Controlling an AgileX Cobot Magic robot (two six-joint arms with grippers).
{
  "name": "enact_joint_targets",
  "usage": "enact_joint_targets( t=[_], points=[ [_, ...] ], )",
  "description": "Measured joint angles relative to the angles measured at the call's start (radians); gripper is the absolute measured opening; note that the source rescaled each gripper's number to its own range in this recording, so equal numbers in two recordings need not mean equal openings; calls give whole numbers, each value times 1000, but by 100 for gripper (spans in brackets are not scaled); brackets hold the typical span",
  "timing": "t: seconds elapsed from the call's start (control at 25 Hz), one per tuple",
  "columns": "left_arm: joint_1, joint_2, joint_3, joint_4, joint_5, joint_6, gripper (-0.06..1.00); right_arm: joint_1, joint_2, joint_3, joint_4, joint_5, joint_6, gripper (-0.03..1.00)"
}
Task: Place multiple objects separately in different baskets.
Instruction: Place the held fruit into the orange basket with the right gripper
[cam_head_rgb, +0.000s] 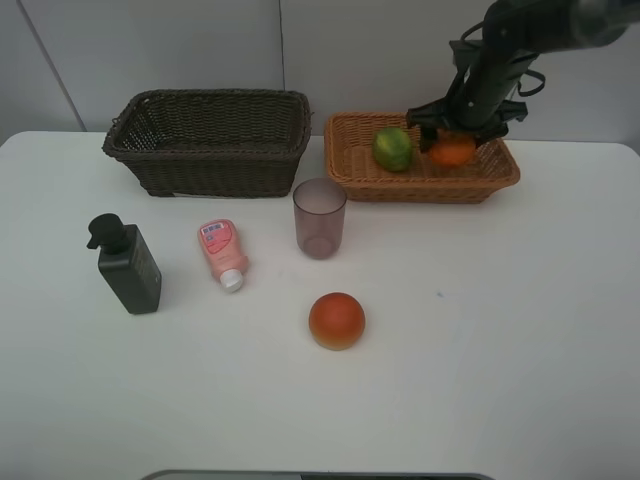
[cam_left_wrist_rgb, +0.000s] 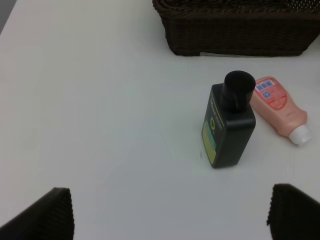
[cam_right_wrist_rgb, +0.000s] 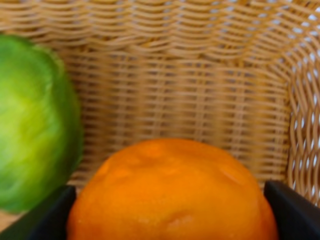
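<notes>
With 12 o'clock at the far wall, the white table (cam_head_rgb: 500, 380) is laid out as follows.

1. The left gripper (cam_left_wrist_rgb: 172, 202) appears only in its own wrist view. Its fingers (cam_left_wrist_rgb: 52, 212) are spread wide, with nothing between them. It hovers above bare table, and the bottle and tube lie ahead of it.
2. The dark green pump bottle (cam_head_rgb: 128, 268) stands upright at 9 o'clock.
3. The dark brown basket (cam_head_rgb: 208, 140) sits at 11 o'clock. None of the objects shows inside it.
4. The pink white-capped tube (cam_head_rgb: 221, 252) lies flat near the bottle, apart from it. Its cap points to 5 o'clock.
5. The translucent mauve cup (cam_head_rgb: 319, 217) stands upright near centre, mouth up.
6. The red-orange peach-like fruit (cam_head_rgb: 337, 320) rests at the cup's 6 o'clock, apart from it.
7. The light orange-tan basket (cam_head_rgb: 430, 188) sits at 1 o'clock, just beside the dark one.
8. The green round fruit (cam_head_rgb: 393, 148) lies in the tan basket's left half.
9. The orange tangerine (cam_head_rgb: 453, 150) is in the right half of that basket, near the green fruit.
10. The right gripper (cam_head_rgb: 454, 138) reaches down into the tan basket and pinches the tangerine, one finger pressed on each side. Whether the tangerine touches the basket floor cannot be told.
</notes>
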Motion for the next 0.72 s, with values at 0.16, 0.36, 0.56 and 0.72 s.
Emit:
enact_joint_targets(
  t=[0.16, 0.36, 0.56, 0.72],
  points=[
    [0, 0, 0, 0, 0, 0, 100, -5, 20, 0, -5, -55, 0, 44],
    [0, 0, 0, 0, 0, 0, 100, -5, 24, 0, -4, -75, 0, 44],
    [0, 0, 0, 0, 0, 0, 100, -5, 24, 0, -4, -79, 0, 52],
    [0, 0, 0, 0, 0, 0, 100, -5, 23, 0, -4, -84, 1, 76]
  ],
)
